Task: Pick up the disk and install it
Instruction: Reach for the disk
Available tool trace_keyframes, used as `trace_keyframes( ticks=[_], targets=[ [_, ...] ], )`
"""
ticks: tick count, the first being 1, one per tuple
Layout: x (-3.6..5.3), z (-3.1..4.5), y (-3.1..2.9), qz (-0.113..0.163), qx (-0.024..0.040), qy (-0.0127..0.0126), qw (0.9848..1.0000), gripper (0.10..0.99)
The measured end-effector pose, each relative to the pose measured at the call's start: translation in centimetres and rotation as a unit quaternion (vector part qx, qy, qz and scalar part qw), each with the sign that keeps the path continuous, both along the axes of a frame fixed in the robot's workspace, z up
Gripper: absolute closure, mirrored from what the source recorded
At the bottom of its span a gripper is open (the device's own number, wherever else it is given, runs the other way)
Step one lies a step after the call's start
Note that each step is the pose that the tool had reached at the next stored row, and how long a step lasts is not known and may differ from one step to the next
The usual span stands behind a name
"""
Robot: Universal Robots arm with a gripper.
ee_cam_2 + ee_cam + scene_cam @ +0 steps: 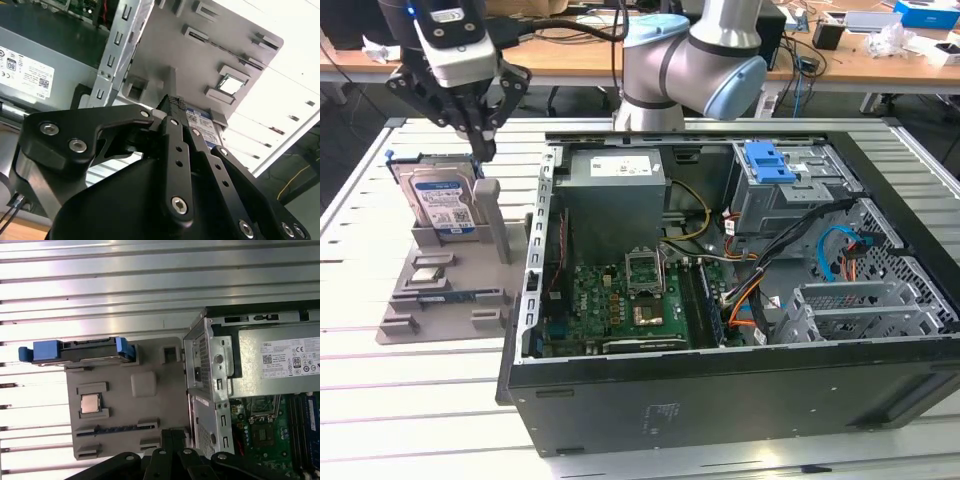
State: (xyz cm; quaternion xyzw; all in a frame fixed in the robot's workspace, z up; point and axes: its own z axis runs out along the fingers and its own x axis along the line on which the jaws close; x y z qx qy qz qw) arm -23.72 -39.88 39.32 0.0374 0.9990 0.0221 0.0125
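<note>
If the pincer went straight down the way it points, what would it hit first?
Likely the top of the disk; depth is unclear, so possibly the upright post of the gray holder beside it.

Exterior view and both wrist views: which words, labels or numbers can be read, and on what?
White-and-blue label on the disk: print too small to read.
White label on the power supply: rows of fine print and marks, too small to read.
</note>
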Motion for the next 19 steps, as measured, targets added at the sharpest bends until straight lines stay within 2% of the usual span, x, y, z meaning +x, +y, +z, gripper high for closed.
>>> trace_keyframes(
  ticks=[8,15,19],
  targets=[
    [-3.33,-0.04,0.24,0.0,-0.0003,0.0,1.0,0.98],
    [-6.61,-0.28,1.09,0.0,-0.001,0.0,1.0,0.98],
    [-7.81,-0.53,1.86,0.0,-0.0019,0.0001,1.0,0.98]
  ],
)
